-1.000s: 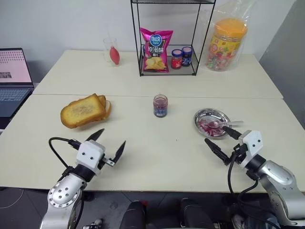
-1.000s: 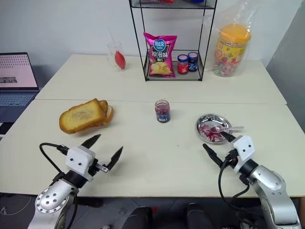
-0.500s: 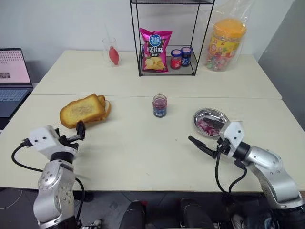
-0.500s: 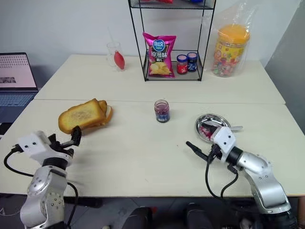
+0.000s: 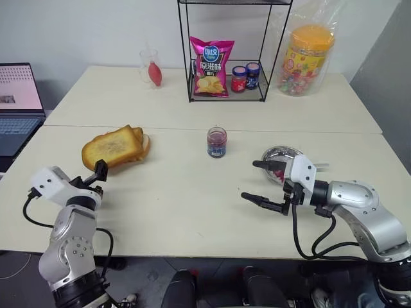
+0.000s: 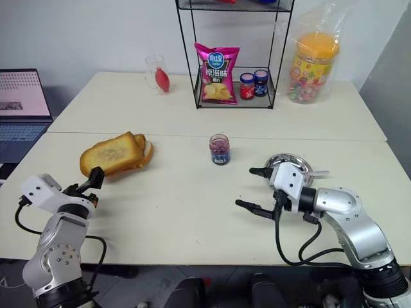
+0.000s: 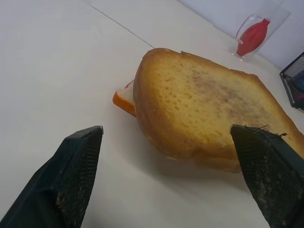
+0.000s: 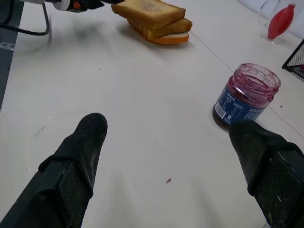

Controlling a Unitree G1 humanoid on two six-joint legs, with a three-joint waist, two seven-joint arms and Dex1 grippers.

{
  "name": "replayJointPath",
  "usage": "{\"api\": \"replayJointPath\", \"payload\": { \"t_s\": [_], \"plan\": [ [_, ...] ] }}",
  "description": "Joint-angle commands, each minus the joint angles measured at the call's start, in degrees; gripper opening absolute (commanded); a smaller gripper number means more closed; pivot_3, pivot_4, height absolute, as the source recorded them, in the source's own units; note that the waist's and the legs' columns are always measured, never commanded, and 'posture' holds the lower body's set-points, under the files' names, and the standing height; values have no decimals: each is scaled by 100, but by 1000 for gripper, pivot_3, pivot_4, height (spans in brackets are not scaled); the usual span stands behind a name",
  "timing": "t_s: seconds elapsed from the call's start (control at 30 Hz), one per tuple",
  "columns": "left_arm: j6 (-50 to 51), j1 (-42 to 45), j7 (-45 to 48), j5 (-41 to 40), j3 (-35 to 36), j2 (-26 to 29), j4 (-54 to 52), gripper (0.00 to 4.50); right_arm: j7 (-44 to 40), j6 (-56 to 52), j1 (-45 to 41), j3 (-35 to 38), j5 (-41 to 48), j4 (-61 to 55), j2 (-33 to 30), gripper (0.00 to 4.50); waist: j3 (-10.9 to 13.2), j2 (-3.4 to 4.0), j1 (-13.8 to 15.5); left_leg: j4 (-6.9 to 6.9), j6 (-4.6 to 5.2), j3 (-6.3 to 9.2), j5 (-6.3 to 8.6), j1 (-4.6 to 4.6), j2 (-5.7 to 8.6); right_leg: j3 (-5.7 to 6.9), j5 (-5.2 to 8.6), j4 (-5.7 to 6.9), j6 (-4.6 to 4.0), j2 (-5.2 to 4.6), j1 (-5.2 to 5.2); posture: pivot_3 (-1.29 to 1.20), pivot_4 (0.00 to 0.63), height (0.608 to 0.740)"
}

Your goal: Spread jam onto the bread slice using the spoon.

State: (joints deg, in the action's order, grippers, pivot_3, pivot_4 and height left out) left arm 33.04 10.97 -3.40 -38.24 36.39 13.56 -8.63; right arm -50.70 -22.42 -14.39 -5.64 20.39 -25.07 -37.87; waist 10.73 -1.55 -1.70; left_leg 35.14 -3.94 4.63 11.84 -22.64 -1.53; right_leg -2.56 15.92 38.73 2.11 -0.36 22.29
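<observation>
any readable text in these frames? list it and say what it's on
"原滋味": on the pink chip bag in the wire rack; the round blue logo above it is too small to read.
Jam jar: blue label with white print, too blurred to read.
Big orange-lidded candy jar: label unreadable.
Two small lidded jars: labels unreadable.
Laptop screen: unreadable.

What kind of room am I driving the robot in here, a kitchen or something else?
Probably an office or lab set up as a snack table, not a real kitchen: an open laptop at the table's edge, plain pale tables against a bare wall, and a wire rack with a chip bag and small jars.
</observation>
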Motion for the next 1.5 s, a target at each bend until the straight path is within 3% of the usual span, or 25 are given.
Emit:
{"api": "replayJointPath", "payload": {
  "t_s": [0.03,0.13,0.17,0.3,0.83,1.07,1.33,1.5],
  "plan": [
    [3,250,-64,-210,42,5,101,4500,2,35,-77,78,39,-126,-13,4462,0,-1,0,0,0,0,0,-1,0,0,0,-1,1,0,0,0,150,740],
    [-11,405,-84,-249,-10,15,220,4500,-12,25,-87,107,54,-135,-32,4462,1,-2,0,-1,-1,-2,0,-3,0,-1,-1,-5,1,0,1,0,150,740],
    [-48,468,-104,-233,-19,25,277,4106,-16,29,-95,118,55,-136,-40,4500,1,-2,1,-1,-1,-1,0,-4,0,0,-1,-6,1,0,1,0,150,740],
    [-188,635,-114,-170,-24,77,392,3231,1,19,-100,179,64,-130,-60,4500,2,-3,1,-1,-1,-1,1,-4,0,0,-1,-6,1,0,1,0,150,740],
    [-452,473,-46,33,-291,130,-10,40,94,17,-115,195,40,-110,-59,4500,3,-5,6,-1,-2,-1,0,-5,1,-1,-1,-7,2,-1,1,0,150,740],
    [-186,381,455,-488,-327,252,-405,40,88,25,-109,223,24,-106,-87,4500,4,-7,4,-1,-3,-1,1,-6,1,0,-1,-10,2,-1,1,0,150,740],
    [75,370,1706,-584,-1203,859,-961,40,79,65,-114,222,0,-66,-88,4500,7,-11,1,-1,-4,-2,1,-7,1,-2,-1,-13,2,-1,1,0,150,740],
    [984,260,2439,-1705,-1245,1311,-1262,40,62,66,-52,308,25,-85,-150,4500,9,-10,-6,-5,-4,-2,2,-8,-2,-1,0,-14,1,0,4,0,150,740]
  ]
}}
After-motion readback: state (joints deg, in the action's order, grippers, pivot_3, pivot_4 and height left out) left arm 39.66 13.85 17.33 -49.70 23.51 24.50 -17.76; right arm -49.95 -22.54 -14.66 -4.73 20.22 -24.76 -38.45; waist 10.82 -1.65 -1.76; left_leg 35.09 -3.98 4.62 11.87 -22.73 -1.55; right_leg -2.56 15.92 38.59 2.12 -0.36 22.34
